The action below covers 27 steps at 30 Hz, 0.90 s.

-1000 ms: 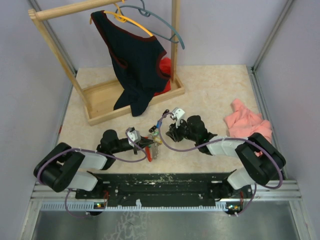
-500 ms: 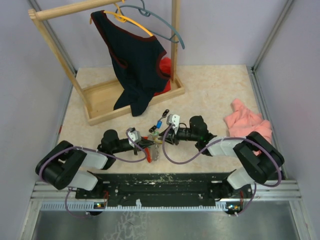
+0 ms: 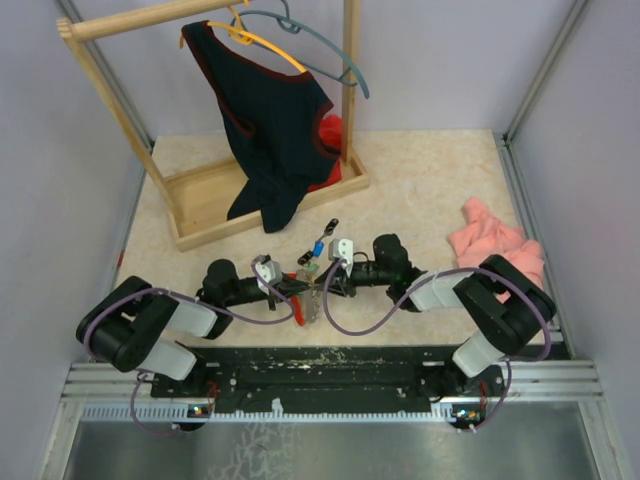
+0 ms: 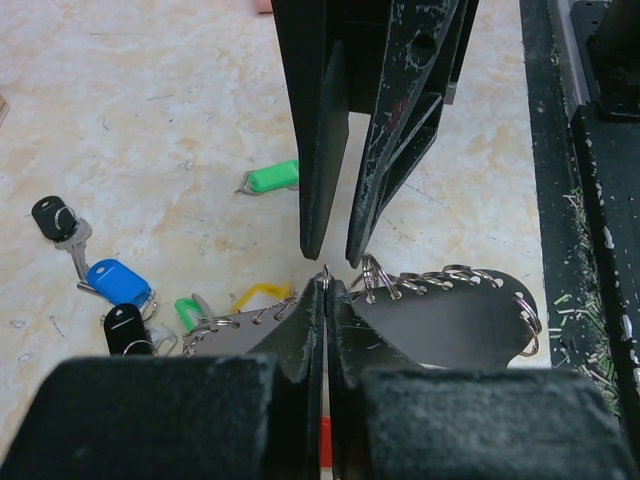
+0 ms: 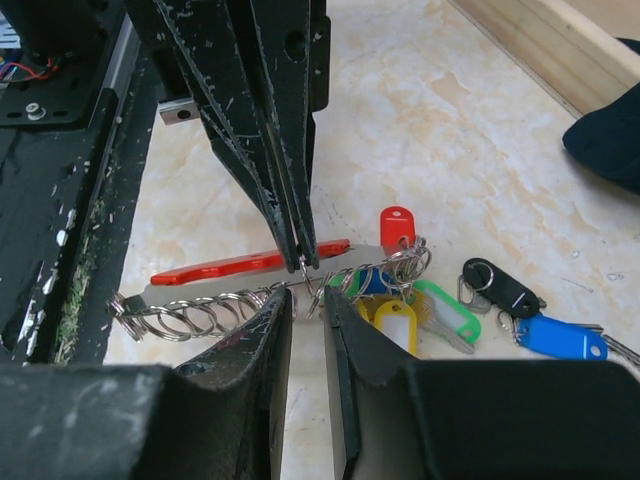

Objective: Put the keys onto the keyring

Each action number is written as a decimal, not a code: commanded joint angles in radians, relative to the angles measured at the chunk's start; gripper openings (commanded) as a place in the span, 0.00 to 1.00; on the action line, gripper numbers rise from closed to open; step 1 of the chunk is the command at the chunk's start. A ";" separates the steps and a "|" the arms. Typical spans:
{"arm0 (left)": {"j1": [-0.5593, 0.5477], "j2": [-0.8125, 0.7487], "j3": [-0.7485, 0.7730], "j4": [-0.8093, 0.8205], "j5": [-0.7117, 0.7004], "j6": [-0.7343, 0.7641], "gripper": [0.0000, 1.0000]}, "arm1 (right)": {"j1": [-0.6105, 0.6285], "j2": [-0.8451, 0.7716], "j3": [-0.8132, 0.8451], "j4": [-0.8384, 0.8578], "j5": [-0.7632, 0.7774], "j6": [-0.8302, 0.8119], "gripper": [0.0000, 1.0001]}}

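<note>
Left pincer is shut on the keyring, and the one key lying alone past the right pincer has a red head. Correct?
No. The left pincer is shut on the keyring, but the lone key past the right pincer has a green head; the left wrist view shows it.

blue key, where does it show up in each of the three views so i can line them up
Top external: the blue key is mid-picture, just beyond the keyring.
Left wrist: it is at lower left, left of the keyring.
Right wrist: it is at the far right, right of the keyring.
Shared landmark: the red and grey keyring, near the middle of each view.
</note>
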 commanded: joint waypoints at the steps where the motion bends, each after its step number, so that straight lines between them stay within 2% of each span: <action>1: 0.007 0.008 0.000 0.071 0.029 -0.015 0.01 | 0.012 0.031 0.043 0.039 -0.049 -0.029 0.19; 5: 0.006 0.006 0.001 0.072 0.034 -0.013 0.01 | 0.014 0.055 0.061 0.026 -0.053 -0.028 0.16; 12: 0.007 0.019 0.003 0.081 0.057 -0.017 0.01 | 0.016 0.076 0.072 0.043 -0.079 -0.022 0.15; 15: 0.007 0.024 0.004 0.086 0.057 -0.019 0.01 | 0.016 0.083 0.081 0.035 -0.087 -0.024 0.09; 17: 0.007 0.023 0.004 0.086 0.056 -0.020 0.01 | 0.016 0.081 0.084 0.026 -0.087 -0.026 0.00; 19: 0.006 0.020 0.003 0.086 0.051 -0.021 0.01 | 0.016 0.069 0.084 0.010 -0.076 -0.037 0.00; 22: 0.007 0.012 0.002 0.065 0.039 -0.019 0.01 | 0.017 0.024 0.102 -0.112 -0.028 -0.100 0.00; 25: 0.007 -0.001 0.007 0.033 0.026 -0.013 0.01 | 0.044 -0.030 0.166 -0.366 0.067 -0.236 0.00; 27: 0.006 -0.005 0.009 0.022 0.014 -0.010 0.04 | 0.068 -0.044 0.212 -0.508 0.138 -0.302 0.00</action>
